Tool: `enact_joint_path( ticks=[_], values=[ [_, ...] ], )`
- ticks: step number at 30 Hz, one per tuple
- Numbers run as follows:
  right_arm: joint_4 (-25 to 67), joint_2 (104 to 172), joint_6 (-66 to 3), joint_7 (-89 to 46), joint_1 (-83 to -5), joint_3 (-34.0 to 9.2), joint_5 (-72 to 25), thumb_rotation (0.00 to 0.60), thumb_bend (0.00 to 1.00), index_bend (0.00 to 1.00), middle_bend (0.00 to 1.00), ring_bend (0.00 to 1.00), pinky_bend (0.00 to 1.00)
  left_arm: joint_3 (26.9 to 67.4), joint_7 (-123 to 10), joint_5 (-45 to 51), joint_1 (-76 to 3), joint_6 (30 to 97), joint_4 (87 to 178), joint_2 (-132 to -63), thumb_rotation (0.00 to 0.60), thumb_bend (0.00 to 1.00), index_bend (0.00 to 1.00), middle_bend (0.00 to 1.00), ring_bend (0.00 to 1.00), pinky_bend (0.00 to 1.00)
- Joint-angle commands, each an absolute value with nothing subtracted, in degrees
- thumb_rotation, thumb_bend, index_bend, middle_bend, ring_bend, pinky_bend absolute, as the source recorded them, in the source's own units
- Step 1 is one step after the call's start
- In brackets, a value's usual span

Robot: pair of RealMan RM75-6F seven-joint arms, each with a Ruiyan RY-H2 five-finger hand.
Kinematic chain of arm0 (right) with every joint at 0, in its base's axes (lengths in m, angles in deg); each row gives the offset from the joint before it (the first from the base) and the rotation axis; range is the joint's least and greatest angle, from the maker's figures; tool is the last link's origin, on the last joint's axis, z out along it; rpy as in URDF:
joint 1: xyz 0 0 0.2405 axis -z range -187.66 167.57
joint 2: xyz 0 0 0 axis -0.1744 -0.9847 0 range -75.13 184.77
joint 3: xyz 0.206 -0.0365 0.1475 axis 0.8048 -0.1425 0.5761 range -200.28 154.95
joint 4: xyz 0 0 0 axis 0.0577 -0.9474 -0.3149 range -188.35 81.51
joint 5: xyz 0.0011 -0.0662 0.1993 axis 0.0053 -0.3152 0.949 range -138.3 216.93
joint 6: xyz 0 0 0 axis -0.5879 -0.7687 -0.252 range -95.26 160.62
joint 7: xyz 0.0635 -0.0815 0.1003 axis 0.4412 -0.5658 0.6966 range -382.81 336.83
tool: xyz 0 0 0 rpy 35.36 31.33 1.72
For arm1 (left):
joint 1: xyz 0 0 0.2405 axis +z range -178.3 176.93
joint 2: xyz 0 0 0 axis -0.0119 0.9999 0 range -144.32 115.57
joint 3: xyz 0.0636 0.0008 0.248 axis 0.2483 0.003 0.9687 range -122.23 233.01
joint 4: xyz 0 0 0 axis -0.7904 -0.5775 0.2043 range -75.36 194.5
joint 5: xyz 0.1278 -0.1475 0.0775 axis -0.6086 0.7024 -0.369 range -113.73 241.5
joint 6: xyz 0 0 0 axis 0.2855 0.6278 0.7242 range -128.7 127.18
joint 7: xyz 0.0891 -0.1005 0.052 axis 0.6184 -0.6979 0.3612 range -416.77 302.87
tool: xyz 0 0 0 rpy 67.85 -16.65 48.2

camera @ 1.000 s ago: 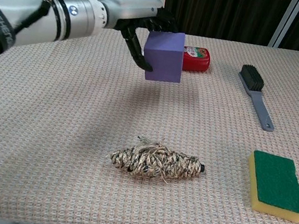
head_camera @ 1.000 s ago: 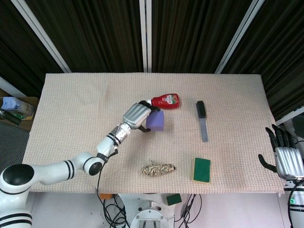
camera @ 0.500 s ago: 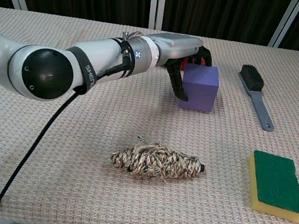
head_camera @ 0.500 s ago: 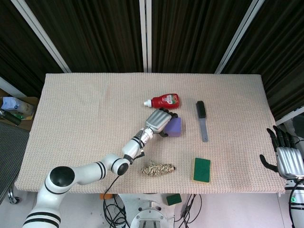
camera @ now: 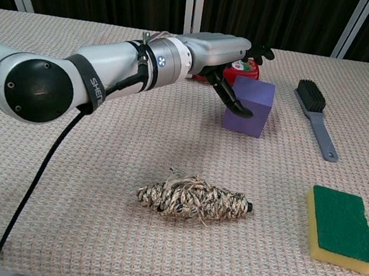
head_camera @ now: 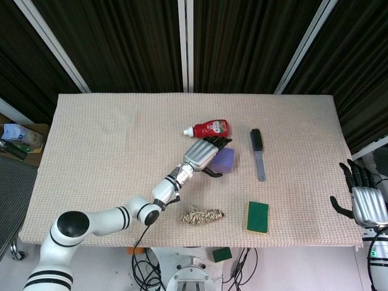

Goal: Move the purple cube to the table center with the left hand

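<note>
Hovering left hand (camera: 218,53) over purple cube (camera: 252,106), fingers spread, released; thumb-cube contact unclear. Right hand (head_camera: 367,203) open, off-table.

The solid, matte purple cube (head_camera: 224,160) (camera: 251,108) sits flat on the woven beige tablecloth near the middle of the table, slightly right of centre. It stands upright with one face turned toward the near edge. Its left side is partly hidden in the head view, while its top and near faces show plainly in the chest view.
</note>
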State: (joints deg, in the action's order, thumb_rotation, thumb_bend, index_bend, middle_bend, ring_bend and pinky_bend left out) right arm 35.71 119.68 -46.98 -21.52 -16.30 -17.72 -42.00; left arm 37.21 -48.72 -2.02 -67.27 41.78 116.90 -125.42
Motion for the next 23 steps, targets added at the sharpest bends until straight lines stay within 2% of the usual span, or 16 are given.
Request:
enact_joint_path(
  ticks=[1,4,7,11,15,18,23],
  values=[
    [35.81,119.55,-47.21,-21.38,-16.25,-17.64,-42.08,0.600,0.34,0.00,0.00,0.00,0.00,37.85,-47.84,-3.06,-65.77,43.81,120.75,-122.48,0.402,0.08,0.00,0.07,0.09,0.20],
    [35.90,119.17,-47.60,-21.21,-16.15,-17.63,-42.37,0.600,0.34,0.00,0.00,0.00,0.00,39.46,-44.57,-3.16,-62.57,45.53,129.33,-114.96,0.404,0.06,0.00,0.04,0.07,0.21],
    [35.61,118.91,-48.03,-21.38,-15.97,-17.91,-42.98,0.600,0.34,0.00,0.00,0.00,0.00,42.57,-39.42,-2.30,-57.23,48.50,141.66,-103.30,0.424,0.06,0.00,0.03,0.05,0.21],
    [35.34,119.10,-48.85,-21.33,-15.71,-18.23,-43.89,0.600,0.34,0.00,0.00,0.00,0.00,47.69,-34.63,-4.67,-46.00,63.27,152.92,-92.39,0.448,0.07,0.00,0.04,0.05,0.21],
    [35.14,119.26,-49.88,-22.51,-15.59,-18.15,-44.55,0.600,0.33,0.00,0.00,0.00,0.00,52.88,-36.52,-7.55,-35.87,74.16,155.44,-86.62,0.450,0.08,0.01,0.05,0.05,0.20],
    [33.82,119.92,-51.19,-25.11,-15.56,-17.84,-45.04,0.600,0.33,0.00,0.00,0.00,0.00,55.86,-39.47,-9.97,-29.86,80.03,153.07,-84.82,0.449,0.08,0.02,0.06,0.05,0.19],
    [34.20,119.96,-50.72,-25.22,-15.35,-18.19,-44.62,0.600,0.33,0.00,0.00,0.00,0.00,57.79,-45.69,-11.25,-23.24,84.44,146.89,-85.37,0.452,0.09,0.04,0.06,0.05,0.18]
  ],
)
